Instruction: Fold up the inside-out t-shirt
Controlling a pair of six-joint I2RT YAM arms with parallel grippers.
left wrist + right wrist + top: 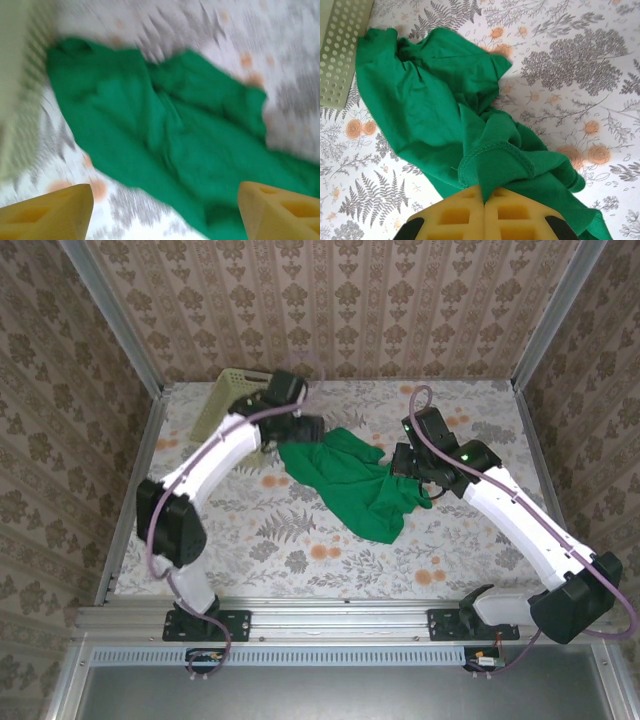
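Near edge: both arm bases sit on the rail. The right gripper (484, 212) is clenched on a hemmed fold of the shirt (430, 100). Its yellow fingers (455, 217) meet with cloth bunched between them, and the stitched edge loops just above the tips. In the top view this gripper is at the shirt's right end, about mid-table.

The shirt is bright green and crumpled, not flat. It lies on the floral table (300, 545) near the centre and runs diagonally from the right gripper up and left toward the left arm. Loose folds run through the middle.

Farther back, the left gripper (165, 195) is released, with its fingers wide apart and nothing between them. It hangs over the shirt's upper-left part. The left wrist view is blurred, so it seems clear of the cloth, but contact cannot be told.

Far left, the basket (225, 400), pale and perforated, stands at the back corner. In the right wrist view the shirt's far corner lies just beside it. The patterned wall is behind.
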